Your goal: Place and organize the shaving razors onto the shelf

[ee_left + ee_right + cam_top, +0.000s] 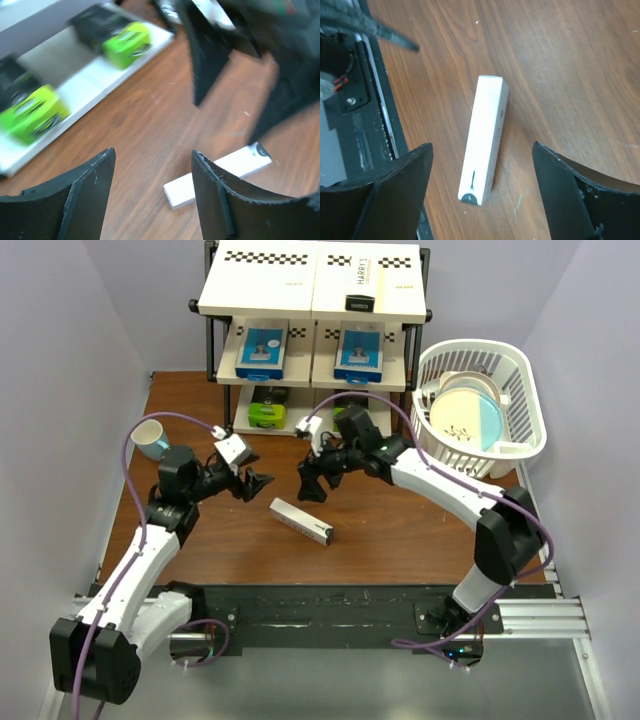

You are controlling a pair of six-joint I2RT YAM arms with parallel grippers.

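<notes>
- A long white razor box [300, 521] is seen lying flat on the brown table [400, 535], between the two grippers and well apart from the shelf [310, 302].
- In the overhead view its long axis is set on a diagonal, from upper left to lower right; its dark end cap is pointed toward the lower right, at the near edge of the table.
- The box is shown as a slim, plain white slab with faint lettering along one face that cannot be read.
- The left gripper [255, 483] is held with its jaws moderately apart and nothing between them; it is stationed just left of the box.
- The right gripper [310, 483] is spread wide and empty, held above the box, which is framed between its fingers in the right wrist view but not touched.
- On the top tier a second long white box marked "HARRY'S" [362, 280] is laid front to back, dark end toward the near edge.
- Two blue-and-white boxes [262, 350] are laid side by side on the middle tier.
- Two black boxes with lime-green ends [125, 42] are seen on the bottom tier, blurred in the left wrist view.
</notes>
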